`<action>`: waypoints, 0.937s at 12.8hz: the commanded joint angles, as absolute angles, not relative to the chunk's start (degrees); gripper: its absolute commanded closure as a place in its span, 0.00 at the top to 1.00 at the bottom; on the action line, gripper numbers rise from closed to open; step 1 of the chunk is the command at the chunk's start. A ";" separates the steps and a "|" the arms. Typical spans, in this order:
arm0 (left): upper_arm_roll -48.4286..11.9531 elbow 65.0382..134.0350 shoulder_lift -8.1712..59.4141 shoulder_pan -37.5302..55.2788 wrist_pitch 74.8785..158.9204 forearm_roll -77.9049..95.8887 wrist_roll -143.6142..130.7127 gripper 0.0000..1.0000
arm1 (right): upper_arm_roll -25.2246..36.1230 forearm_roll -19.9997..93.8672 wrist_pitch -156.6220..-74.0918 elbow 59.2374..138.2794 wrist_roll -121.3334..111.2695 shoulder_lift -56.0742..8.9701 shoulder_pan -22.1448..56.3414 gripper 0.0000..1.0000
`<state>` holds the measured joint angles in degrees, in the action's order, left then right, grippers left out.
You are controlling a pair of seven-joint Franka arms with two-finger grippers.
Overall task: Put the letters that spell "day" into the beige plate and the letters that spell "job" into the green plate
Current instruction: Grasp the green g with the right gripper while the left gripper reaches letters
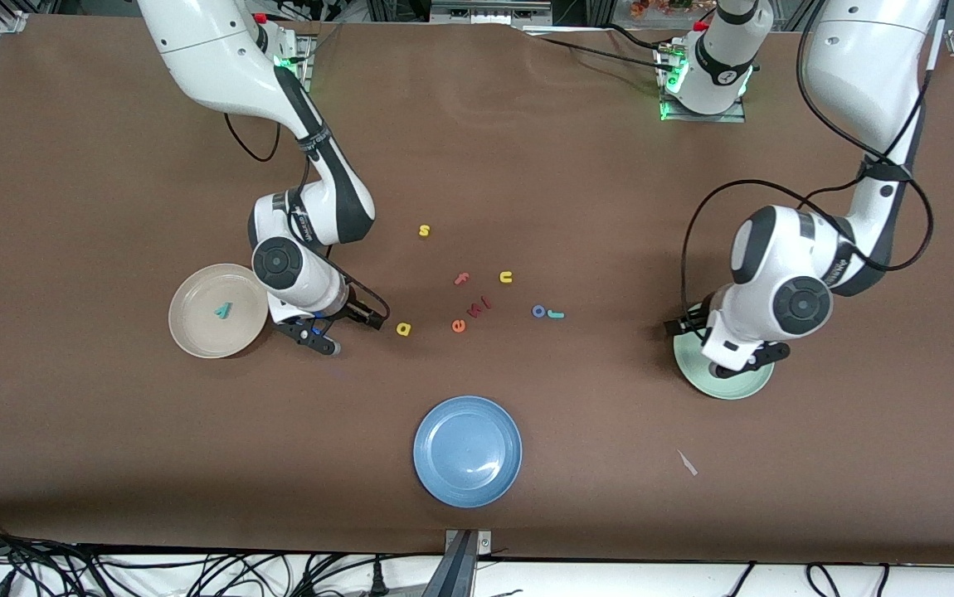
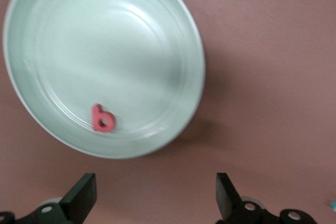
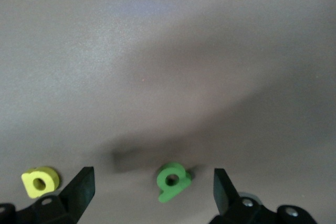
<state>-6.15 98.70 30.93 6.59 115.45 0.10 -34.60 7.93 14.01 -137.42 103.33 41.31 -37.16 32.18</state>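
The beige plate holds the teal y. Beside it, toward the table's middle, my right gripper is open and low over the table. The green d lies on the table between its fingers, untouched. The yellow a lies just outside one finger. My left gripper is open and holds nothing, over the table by the rim of the green plate. The salmon b lies in that plate. The blue o and teal j lie together mid-table.
A blue plate stands nearer the front camera at mid-table. Loose letters lie in the middle: yellow s, pink f, yellow u, orange e, small red pieces. A paper scrap lies toward the left arm's end.
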 commanded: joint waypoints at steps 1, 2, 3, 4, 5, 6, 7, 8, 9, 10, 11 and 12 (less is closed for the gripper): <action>-9.48 98.35 30.58 6.86 115.57 0.70 -45.66 1.00 | 8.17 15.29 -140.53 105.73 41.75 -36.74 32.70 1.00; -10.54 98.09 31.19 7.12 115.75 2.01 -49.88 1.00 | 8.17 15.29 -140.80 106.34 41.75 -36.56 32.70 0.99; -10.89 96.95 31.55 8.16 116.80 3.67 -53.58 1.00 | 8.09 15.29 -141.15 107.04 41.75 -36.30 32.70 0.99; -10.90 96.33 32.34 10.35 117.33 4.13 -56.92 1.00 | 8.09 15.29 -141.59 107.66 41.75 -36.04 32.70 0.94; -10.90 95.28 33.39 12.20 118.12 4.22 -60.96 1.00 | 8.00 15.29 -141.59 108.36 41.75 -35.51 32.70 0.92; -10.90 94.40 34.36 13.35 119.43 4.22 -65.17 1.00 | 7.65 15.29 -141.59 108.80 41.75 -35.25 32.70 0.88; -10.90 94.22 35.32 14.84 121.53 4.74 -68.87 1.00 | 7.65 15.29 -141.59 108.98 41.84 -34.98 32.78 0.87; -10.90 93.44 36.55 16.94 124.42 5.53 -73.17 1.00 | 7.65 15.29 -141.50 109.16 41.84 -34.89 32.70 0.85; -10.90 92.64 37.69 18.35 126.72 5.54 -77.48 1.00 | 7.47 15.29 -141.33 109.16 41.92 -34.72 32.70 0.84; -10.90 92.11 39.10 19.41 128.30 5.45 -81.26 1.00 | 7.38 15.38 -141.07 109.16 41.92 -34.54 32.70 0.84; -10.90 91.24 40.42 20.99 129.80 5.19 -85.04 0.99 | 7.38 15.29 -140.98 109.16 42.53 -34.45 32.70 0.84; -10.81 91.06 41.56 22.22 131.55 5.01 -88.04 0.97 | 7.38 15.29 -140.98 109.16 43.15 -34.54 32.70 0.83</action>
<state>-11.37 94.01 38.49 20.14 129.84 4.52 -82.88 7.52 14.15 -140.62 107.23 42.20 -36.31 32.41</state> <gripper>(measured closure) 0.004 0.163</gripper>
